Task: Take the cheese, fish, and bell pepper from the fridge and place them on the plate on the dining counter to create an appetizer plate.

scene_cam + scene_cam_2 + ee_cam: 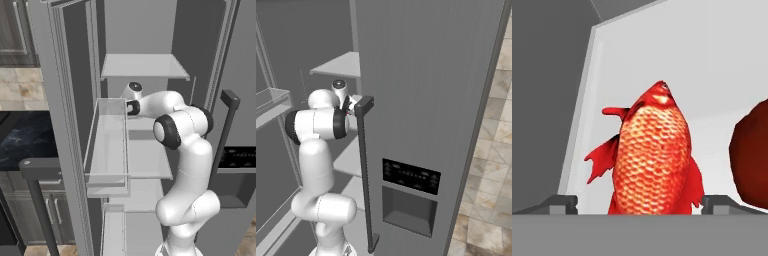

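On the left of the hand view we see the dark grey side wall of the fridge [582, 125] and the grey shelf running back from it. In the middle lies the fish [654, 155], scaly and red-orange, its head pointing away from us and its broad body coming right down between the two dark fingertips [559, 204] of our gripper [639, 206]. The fingers stand wide apart, one on each side of the fish, and nothing is clamped yet. At the right edge sits the dark-red bell pepper [752, 160], just beside the fish; whether they touch we cannot tell.

We judge the fish to be light and fairly stiff, but its rounded, scaly flanks could slip under a squeeze. The thick middle of the body looks like the best place to take hold, across its width, well clear of the thin fins and the tapering head. We should keep the right finger off the pepper as it closes.
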